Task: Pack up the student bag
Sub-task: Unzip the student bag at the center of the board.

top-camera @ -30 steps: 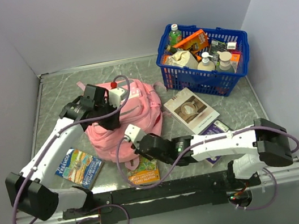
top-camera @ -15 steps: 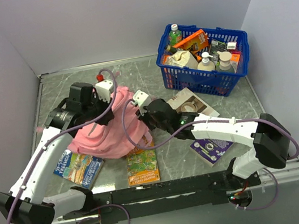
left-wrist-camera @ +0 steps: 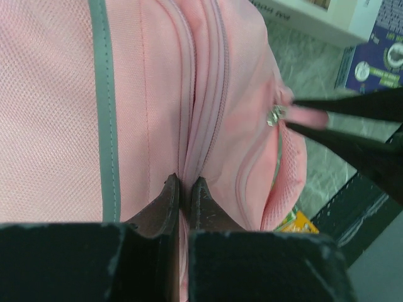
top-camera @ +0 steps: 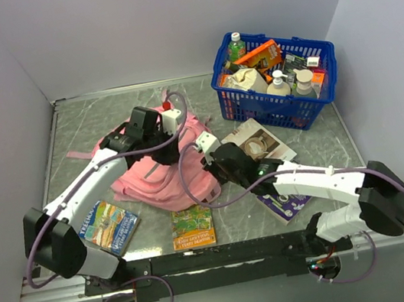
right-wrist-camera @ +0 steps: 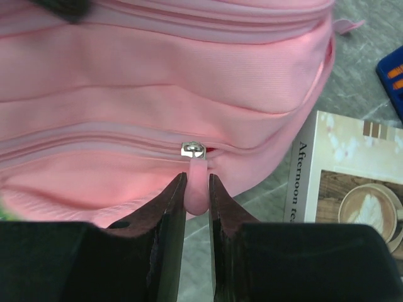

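Pinching hard, the right gripper has its two fingers pressed against the pink zipper pull, which hangs from a small metal slider on the student bag. Only the tab's thickness keeps the fingers apart. The left gripper is closed almost to nothing on a raised fold of the bag's pink fabric, right along a zipper line, with a grey trim stripe running beside it. In that wrist view the right gripper's dark fingers show at the bag's right edge, clamped on the same tab.

The bag lies slumped on a grey marbled table, left of the table's middle. To the bag's far right stands a blue basket full of bottles and packets. Just right of the bag lies a pale book with a coffee cup on its cover, and nearer than that, a purple booklet. At the bag's near left is a blue picture book; at its near edge, an orange and green booklet. Plain pale walls close in the table on three sides.
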`<state>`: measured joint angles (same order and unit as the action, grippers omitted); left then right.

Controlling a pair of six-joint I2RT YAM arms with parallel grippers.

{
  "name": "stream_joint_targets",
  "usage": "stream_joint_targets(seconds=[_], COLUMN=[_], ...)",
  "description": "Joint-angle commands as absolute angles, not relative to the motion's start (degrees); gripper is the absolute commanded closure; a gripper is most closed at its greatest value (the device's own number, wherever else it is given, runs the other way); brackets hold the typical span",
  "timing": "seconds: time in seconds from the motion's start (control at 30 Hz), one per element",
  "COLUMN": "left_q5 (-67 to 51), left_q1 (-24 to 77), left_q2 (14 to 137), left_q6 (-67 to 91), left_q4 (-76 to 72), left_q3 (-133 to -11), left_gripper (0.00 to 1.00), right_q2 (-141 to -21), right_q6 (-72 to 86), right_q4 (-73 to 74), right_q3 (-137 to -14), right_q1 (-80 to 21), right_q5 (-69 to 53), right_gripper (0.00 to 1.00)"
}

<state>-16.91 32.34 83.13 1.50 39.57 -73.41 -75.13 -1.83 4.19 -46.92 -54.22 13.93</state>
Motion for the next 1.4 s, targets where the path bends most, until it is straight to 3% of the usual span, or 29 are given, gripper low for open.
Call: stream_joint_targets(seconds=[0.0, 0.33, 0.6, 0.9, 1.2, 1.37], left_q5=[-21.27, -27.50, -30.41, -32.43, -30.76, -28.14], left_q1=[32.69, 32.78, 32.70, 32.70, 32.78, 32.78], left_q2=[83.41, 88.68, 85.79, 83.06, 82.97, 82.71], left_q6=[6.32, 12.39, 14.76, 14.68, 14.06, 12.40], left_q4=[21.56, 21.26, 22.14, 22.06, 20.39, 21.00], left_q3=[-71.47, -75.93, -78.05, -76.99, -74.97, -75.59], left_gripper=[0.99, 0.99, 0.99, 0.99, 0.99, 0.99], right_q2=[-71.02, -78.03, -84.29, -82.00, -81.21, -74.28], right_q6=[2.11, 6.06, 7.65, 3.79, 0.97, 3.76], right_q4=[5.36, 4.57, 8.08, -7.70, -10.20, -5.72], right_q3=[-46.58, -48.42, -54.67, -41.76, -49.13, -47.03], right_q1=[-56.60, -62.92, -64.78, -62.75, -70.56, -74.44], right_q5=[11.08, 9.49, 13.79, 17.41, 11.42, 13.71], right_gripper=[1.00, 1.00, 1.00, 1.00, 1.00, 1.00])
